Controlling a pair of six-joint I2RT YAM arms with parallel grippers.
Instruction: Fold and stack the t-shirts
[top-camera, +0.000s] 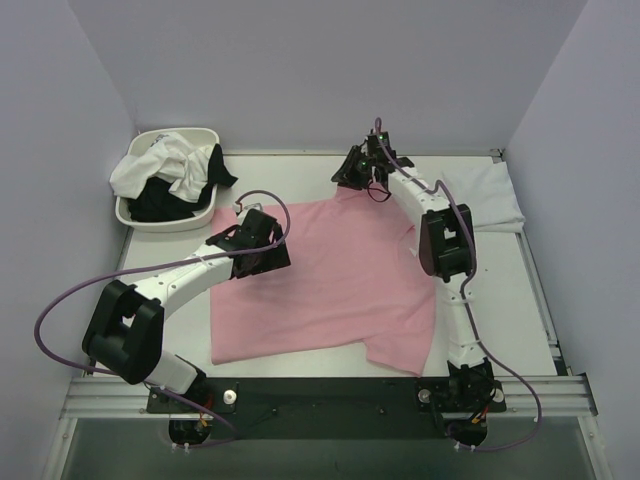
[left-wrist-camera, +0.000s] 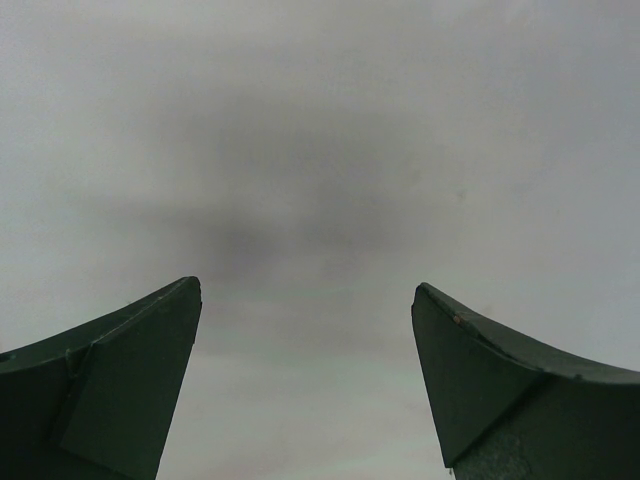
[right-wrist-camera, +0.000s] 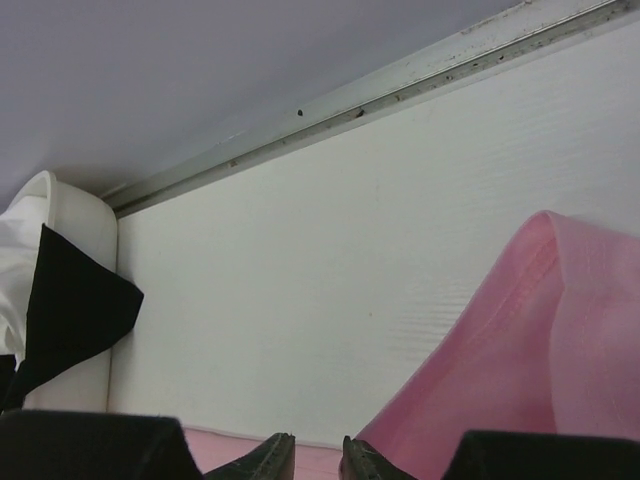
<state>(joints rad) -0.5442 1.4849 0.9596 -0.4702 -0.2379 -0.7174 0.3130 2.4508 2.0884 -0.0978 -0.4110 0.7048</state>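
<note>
The pink t-shirt (top-camera: 330, 285) lies spread flat across the middle of the table. My right gripper (top-camera: 343, 178) is at its far edge. In the right wrist view it (right-wrist-camera: 318, 440) is nearly closed on the pink cloth (right-wrist-camera: 560, 330), which rises in a fold beside the right finger. My left gripper (top-camera: 270, 250) is over the shirt's far-left corner. In the left wrist view it (left-wrist-camera: 306, 285) is wide open and empty, facing a blurred grey surface. White (top-camera: 160, 165) and black (top-camera: 205, 170) t-shirts are heaped in the basin. A white shirt (top-camera: 490, 195) lies at the far right.
The white oval basin (top-camera: 150, 222) stands at the far left corner and also shows in the right wrist view (right-wrist-camera: 75, 215). A metal rail (right-wrist-camera: 380, 95) runs along the table's back edge against the grey wall. Walls close in the left and right sides.
</note>
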